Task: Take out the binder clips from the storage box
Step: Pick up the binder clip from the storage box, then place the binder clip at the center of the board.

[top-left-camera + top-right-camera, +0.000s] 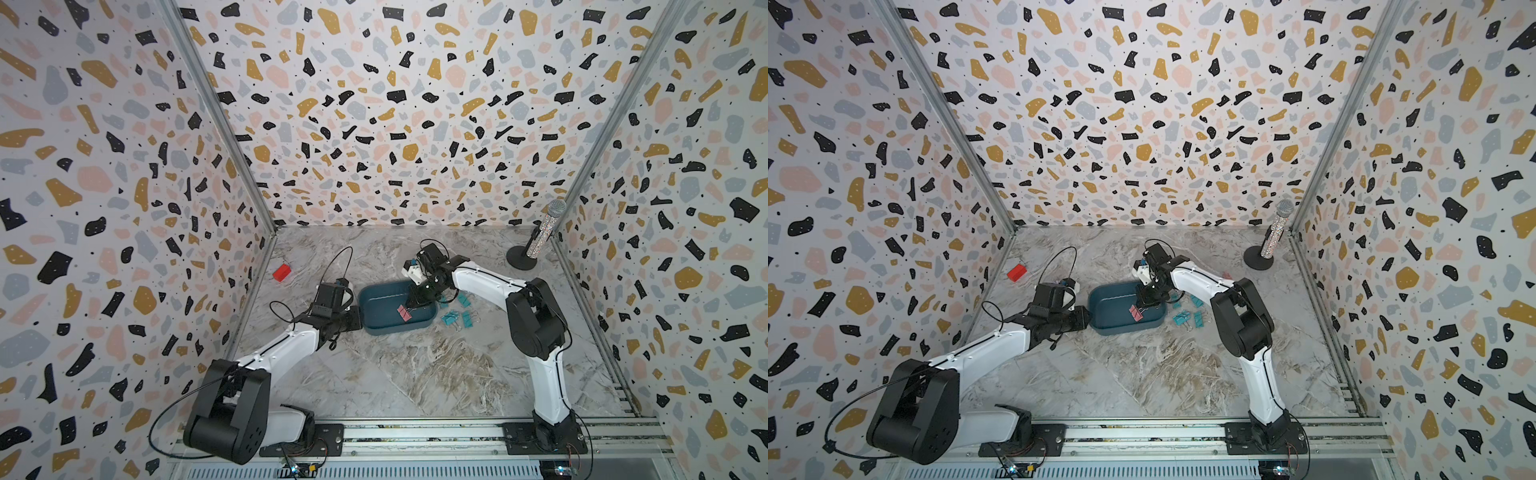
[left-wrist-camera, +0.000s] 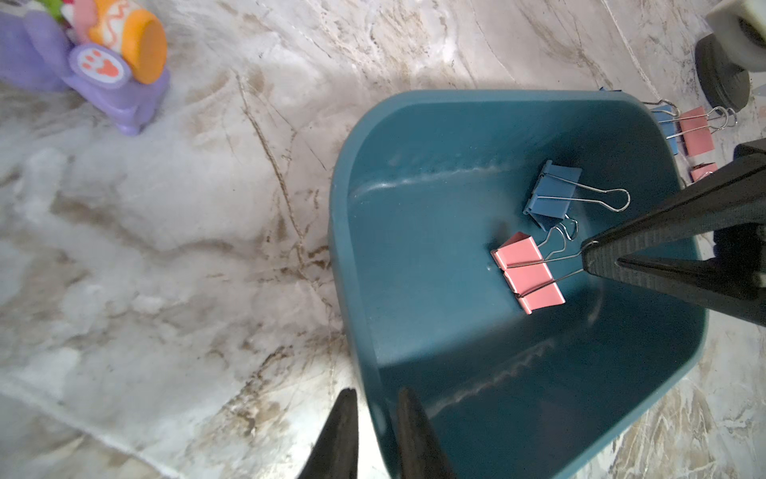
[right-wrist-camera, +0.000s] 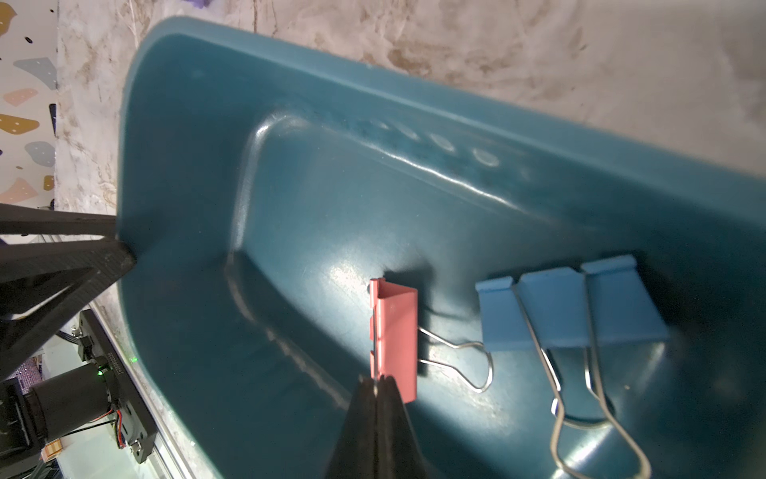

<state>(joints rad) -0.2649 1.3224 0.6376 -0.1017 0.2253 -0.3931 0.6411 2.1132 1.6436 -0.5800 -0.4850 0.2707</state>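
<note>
The dark teal storage box [image 1: 374, 307] [image 1: 1104, 307] sits mid-table. My left gripper [image 1: 359, 318] [image 2: 375, 398] is shut on its left rim, one finger outside the wall and one inside. Inside lie a pink binder clip [image 1: 404, 313] [image 2: 528, 271] [image 3: 396, 336] and a blue binder clip [image 2: 553, 193] [image 3: 572, 307]. My right gripper [image 1: 411, 305] [image 3: 376, 379] reaches down into the box and is shut on the pink clip's wire handle. Several teal clips [image 1: 451, 318] [image 1: 1181, 318] lie on the table right of the box.
A red block [image 1: 281, 272] lies at the far left. A glittery microphone on a black stand [image 1: 536, 241] stands at the back right. A purple-and-orange toy [image 2: 103, 54] shows in the left wrist view. More clips, pink [image 2: 698, 130] and blue, lie just beyond the box.
</note>
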